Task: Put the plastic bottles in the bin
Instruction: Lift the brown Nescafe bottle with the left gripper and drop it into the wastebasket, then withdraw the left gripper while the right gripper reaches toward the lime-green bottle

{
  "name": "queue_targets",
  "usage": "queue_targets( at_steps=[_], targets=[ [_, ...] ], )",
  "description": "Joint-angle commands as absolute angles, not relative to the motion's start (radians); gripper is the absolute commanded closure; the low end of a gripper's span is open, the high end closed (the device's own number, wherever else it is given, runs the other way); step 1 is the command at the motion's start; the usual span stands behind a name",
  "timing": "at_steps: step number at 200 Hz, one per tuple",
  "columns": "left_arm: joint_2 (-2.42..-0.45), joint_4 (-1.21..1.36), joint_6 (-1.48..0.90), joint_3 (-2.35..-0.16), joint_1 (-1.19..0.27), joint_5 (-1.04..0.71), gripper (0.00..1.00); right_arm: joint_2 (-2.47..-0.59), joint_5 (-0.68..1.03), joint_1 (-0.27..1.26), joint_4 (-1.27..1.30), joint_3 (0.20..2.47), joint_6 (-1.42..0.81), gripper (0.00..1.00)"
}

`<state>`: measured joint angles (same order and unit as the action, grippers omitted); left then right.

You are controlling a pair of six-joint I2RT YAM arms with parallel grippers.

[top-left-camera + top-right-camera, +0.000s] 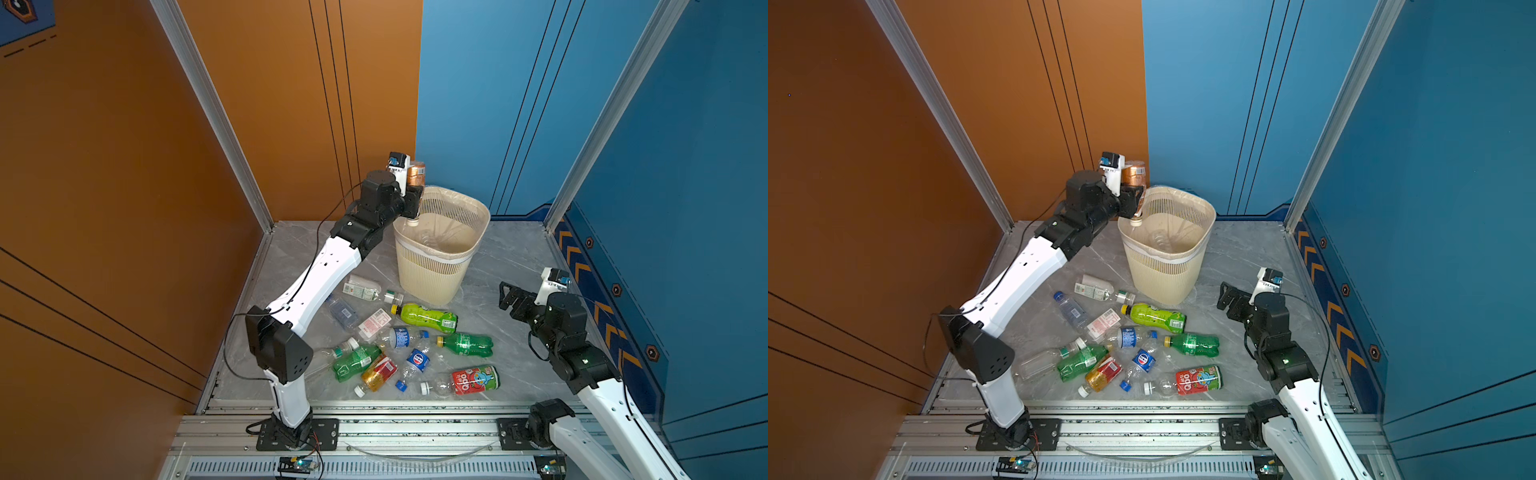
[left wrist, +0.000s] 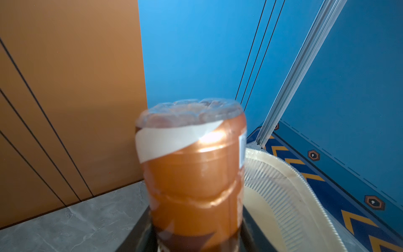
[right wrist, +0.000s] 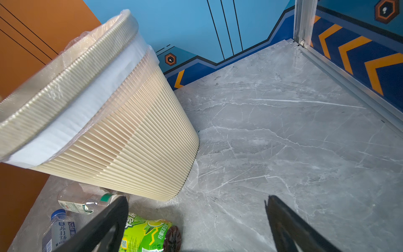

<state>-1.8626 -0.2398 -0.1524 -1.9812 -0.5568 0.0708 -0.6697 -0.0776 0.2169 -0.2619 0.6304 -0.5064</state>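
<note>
Grey marbled surface boxed by an orange wall and a blue wall. The bin stands at its back, plastic bottles scattered in front. Left claw clamps a copper-labelled bottle cap-down over the rim; right claw gapes, empty.

The bin is matt cream ribbed plastic, its liner thin crinkly clear film. The copper-labelled bottle has a glossy metallic wrap over clear plastic. The floor is smooth grey marble-look.
</note>
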Motion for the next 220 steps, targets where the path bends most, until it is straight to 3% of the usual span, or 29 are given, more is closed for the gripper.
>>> queue_targets(
  at_steps=[1, 70, 83, 104, 137, 182, 220],
  targets=[
    [-1.897, -0.278, -0.115, -2.039, -0.563, 0.084, 0.52, -0.653, -0.067, 0.209, -0.291, 0.618, -0.517, 0.0],
    [-1.922, -0.293, -0.12, -2.04, -0.568, 0.093, 0.51, -0.667, -0.06, 0.199, -0.291, 0.619, -0.517, 0.0],
    [-1.918, -0.301, -0.123, -2.037, -0.566, 0.095, 0.42, -0.668, -0.059, 0.198, -0.294, 0.62, -0.517, 0.0],
    [-1.909, -0.302, -0.12, -2.03, -0.567, 0.102, 0.2, -0.663, -0.065, 0.199, -0.297, 0.623, -0.516, 0.0],
    [-1.862, -0.293, -0.143, -2.002, -0.568, 0.101, 0.0, -0.665, -0.055, 0.195, -0.307, 0.627, -0.511, 0.0],
    [-1.655, -0.127, -0.187, -1.789, -0.569, 0.101, 0.02, -0.682, -0.036, 0.194, -0.337, 0.638, -0.487, 0.0],
    [-1.373, -0.035, -0.24, -1.415, -0.568, 0.217, 0.02, -0.716, -0.004, 0.194, -0.362, 0.646, -0.475, 0.0]
  ],
)
